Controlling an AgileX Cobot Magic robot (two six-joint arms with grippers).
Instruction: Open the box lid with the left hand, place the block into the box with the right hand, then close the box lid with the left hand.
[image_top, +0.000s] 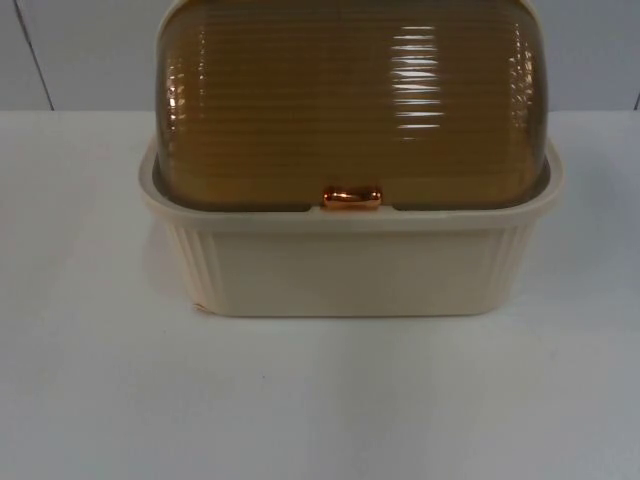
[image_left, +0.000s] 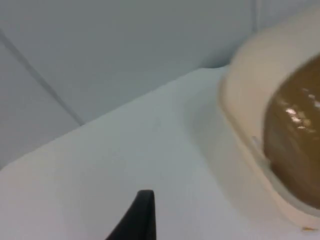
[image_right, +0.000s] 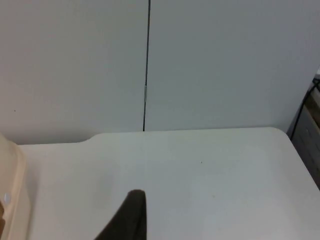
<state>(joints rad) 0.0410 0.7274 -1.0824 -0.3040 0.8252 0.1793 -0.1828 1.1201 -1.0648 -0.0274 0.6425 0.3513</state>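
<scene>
Cream ribbed box (image_top: 350, 265) sits at the back of the white table (image_top: 90, 400), its amber see-through lid (image_top: 350, 100) down, with a copper handle (image_top: 351, 198) at the front rim. Left gripper (image_left: 137, 217) hovers beside the box; right gripper (image_right: 129, 217) hangs over bare table near the grey partition wall (image_right: 225, 65). Can't tell either one's jaws.

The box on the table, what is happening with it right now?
Nothing is handling the box at this moment. It stands on the white table with its brown ribbed lid shut and the copper handle at the front rim. The left gripper is over the table beside the box, not touching it. The right gripper waits over bare table on the other side. The lid has not yet been opened.
</scene>
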